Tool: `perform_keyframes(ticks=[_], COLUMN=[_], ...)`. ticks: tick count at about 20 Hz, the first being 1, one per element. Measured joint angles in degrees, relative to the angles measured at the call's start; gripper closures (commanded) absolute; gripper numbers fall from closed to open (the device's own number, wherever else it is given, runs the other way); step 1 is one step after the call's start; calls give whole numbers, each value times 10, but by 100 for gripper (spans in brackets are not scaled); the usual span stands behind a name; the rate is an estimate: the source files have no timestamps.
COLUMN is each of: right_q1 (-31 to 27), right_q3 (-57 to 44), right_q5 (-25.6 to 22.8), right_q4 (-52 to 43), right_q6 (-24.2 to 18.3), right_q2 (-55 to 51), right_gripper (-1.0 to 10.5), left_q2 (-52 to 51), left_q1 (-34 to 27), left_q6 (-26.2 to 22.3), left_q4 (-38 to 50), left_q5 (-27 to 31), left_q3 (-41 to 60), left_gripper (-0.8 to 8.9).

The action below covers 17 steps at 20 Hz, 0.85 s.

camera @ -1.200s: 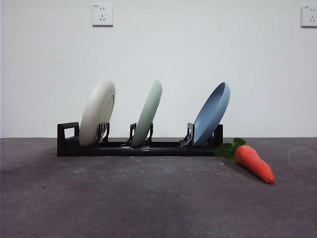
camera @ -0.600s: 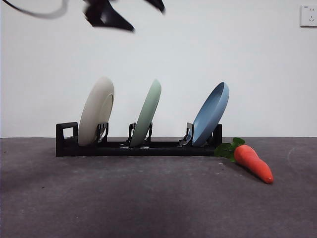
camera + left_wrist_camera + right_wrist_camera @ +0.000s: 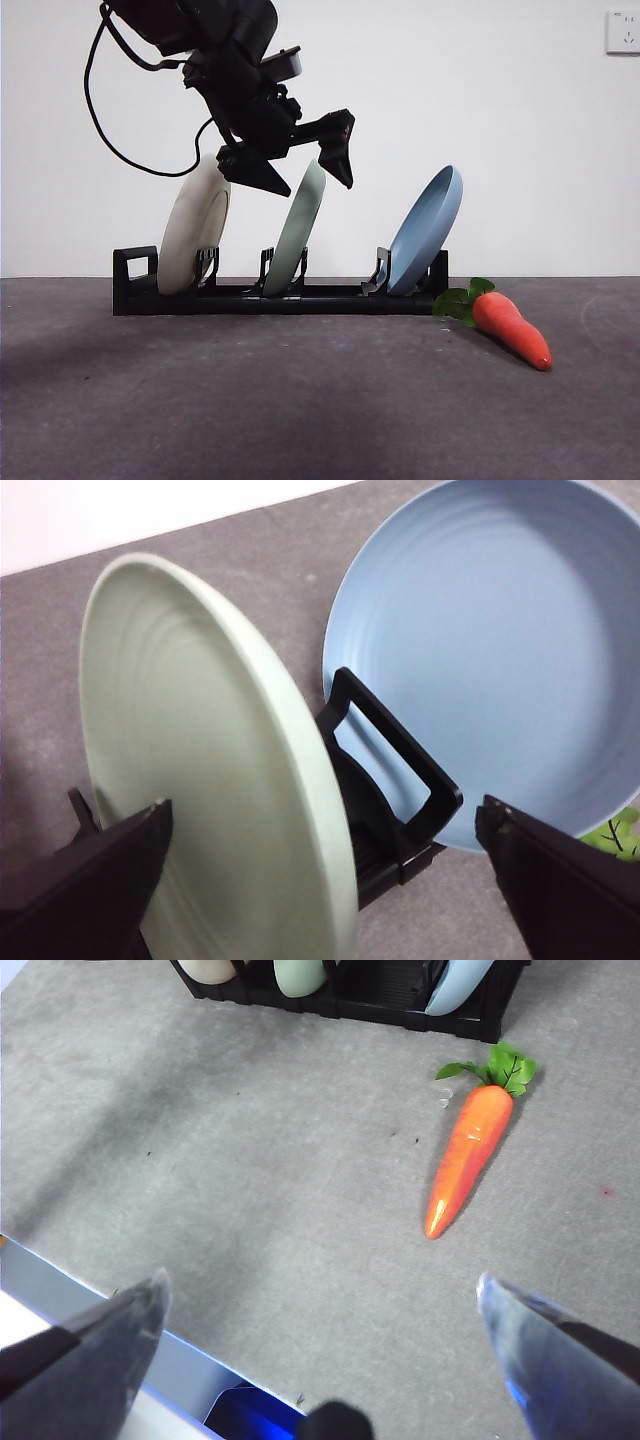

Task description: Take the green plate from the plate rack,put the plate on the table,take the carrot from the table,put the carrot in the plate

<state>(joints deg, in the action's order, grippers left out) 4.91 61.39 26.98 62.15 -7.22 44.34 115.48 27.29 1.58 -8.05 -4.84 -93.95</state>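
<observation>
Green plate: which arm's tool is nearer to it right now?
Left. The left tool hangs open astride the top rim of the green plate in the plate rack. The right tool is open, well away over the table.

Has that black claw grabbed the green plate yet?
Apart. The left wrist view shows the left gripper open, both jaws clear of the green plate.

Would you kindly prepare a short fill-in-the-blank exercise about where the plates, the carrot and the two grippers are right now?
1. The left gripper hovers open over the top edge of the pale sage ____ round plate.
2. In the long black plate rack, that plate stands between the cream-white plate and the ____ plate.
3. The orange toy carrot lies on the dark grey ____, near the rack's end.
4. The right gripper is open and holds ____.

Missing words: green; blue; table; nothing
</observation>
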Motion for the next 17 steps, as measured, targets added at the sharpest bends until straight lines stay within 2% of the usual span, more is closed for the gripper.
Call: perform_keyframes(ticks=[2, 5, 10, 17], right_q1=[0, 0, 0, 0], right_q3=[0, 0, 0, 0], right_q5=[0, 0, 0, 0], right_q4=[0, 0, 0, 0], right_q6=[0, 3, 16, 17], right_q2=[0, 0, 0, 0], right_gripper=[256, 256, 257, 257], left_q2=[0, 0, 0, 0], left_q1=[2, 4, 4, 4], left_q6=[0, 0, -10, -11], left_q4=[0, -2, -37, -31], left_q5=[0, -5, -14, -28], left_q3=[0, 0, -1, -1], left_gripper=[533, 759, 825, 822])
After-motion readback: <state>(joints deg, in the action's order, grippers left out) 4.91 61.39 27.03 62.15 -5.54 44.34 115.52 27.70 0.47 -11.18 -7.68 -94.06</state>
